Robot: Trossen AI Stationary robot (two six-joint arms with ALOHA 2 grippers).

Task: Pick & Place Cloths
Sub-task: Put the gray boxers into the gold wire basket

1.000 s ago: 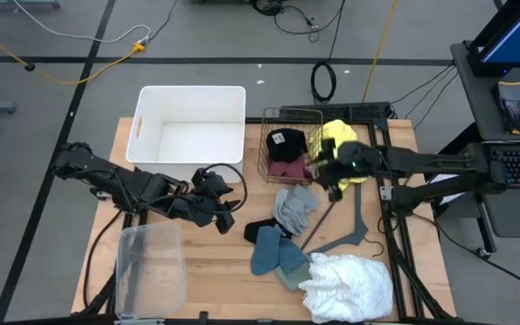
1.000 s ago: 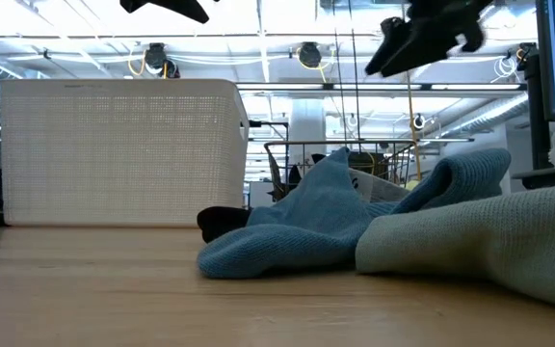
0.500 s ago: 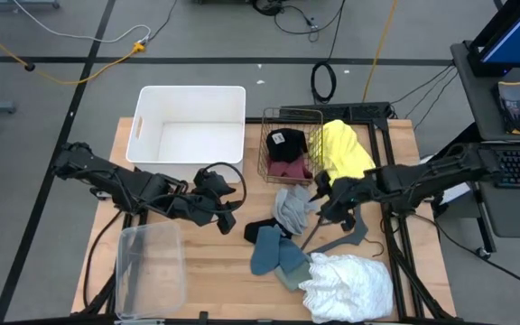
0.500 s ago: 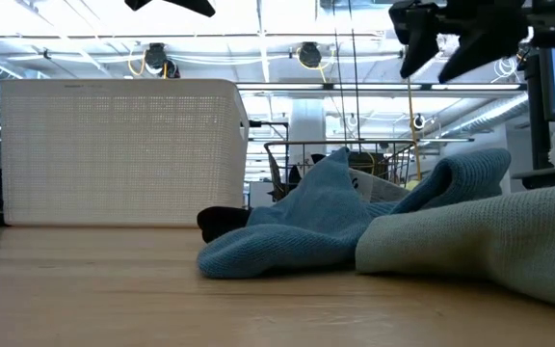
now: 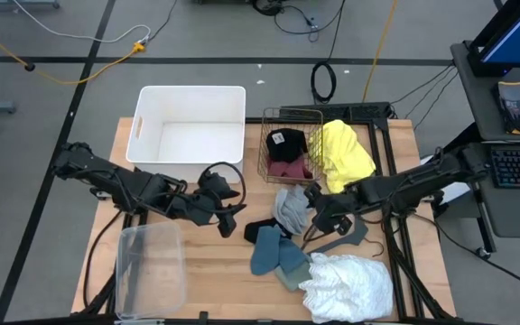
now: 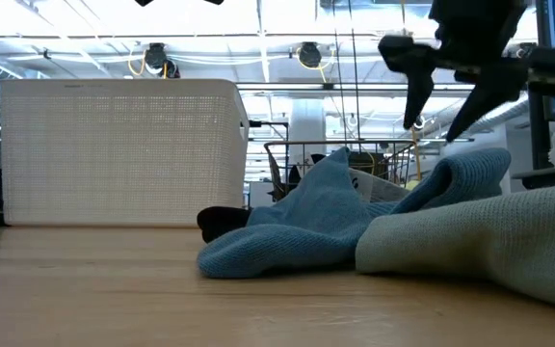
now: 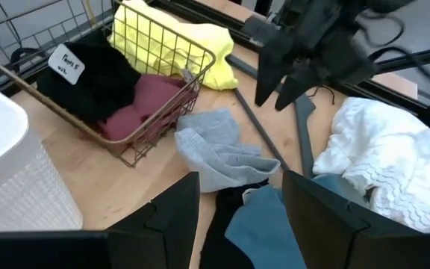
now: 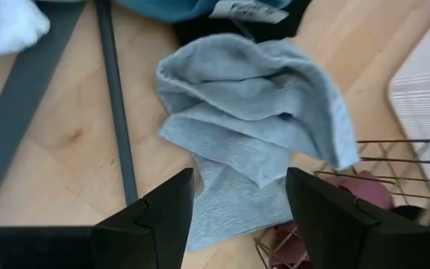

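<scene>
The right gripper (image 5: 315, 214) has its two fingers (image 8: 159, 217) spread apart with nothing between them. In its wrist view they frame the crumpled grey cloth (image 8: 252, 149), which lies on the wood just below and is not yet touched. In the overhead picture this gripper sits right of centre, over the grey cloth (image 5: 292, 207) and just below the wire basket (image 5: 289, 116). The level view shows it hanging at upper right, clear of the fabric.

The step in hand looks like a descent onto the grey cloth. To do it well, the fingers should come straight down over the thick folded ridge in the middle of the cloth, not its thin trailing edge, so that they pinch several layers at once. They should stay off the dark bar of the flat grey hanger (image 5: 343, 236) lying just beside the cloth, and off the basket's rim.

The left gripper (image 5: 221, 215) waits left of centre, its fingers parted and empty, below the white bin (image 5: 188, 97).

Other cloths lie around:
- The black one (image 5: 285, 142) and the maroon one (image 5: 289, 169) are inside the basket.
- The yellow cloth (image 5: 343, 152) drapes at the basket's right.
- The blue-grey ones (image 5: 273, 253) lie at lower centre.
- The frilly white cloth (image 5: 350, 284) is at lower right.
</scene>
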